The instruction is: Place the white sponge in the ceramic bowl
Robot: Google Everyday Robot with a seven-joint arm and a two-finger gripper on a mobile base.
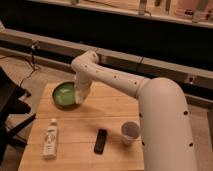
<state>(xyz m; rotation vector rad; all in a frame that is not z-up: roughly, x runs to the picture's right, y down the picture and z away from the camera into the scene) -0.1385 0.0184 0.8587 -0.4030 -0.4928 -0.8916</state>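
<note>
The white arm's pincer (81, 96) hangs well above the right rim of the shallow green ceramic bowl (54, 95) on the wooden table (112, 112). I cannot pick out the small off-white sponge, but the pincer is nearly closed and most likely gripping it. By my reckoning the carry is still going on and the drop into the bowl remains.

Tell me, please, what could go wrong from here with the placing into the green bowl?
1. The gripper hangs over the right rim of the ceramic bowl, not over its middle. Anything released there might catch the rim and drop onto the table.
2. The gripper is well above the bowl, but if it came down too low, a sideways move could shove it.
3. The white sponge is not visible, so whether it is held is unconfirmed.
</note>
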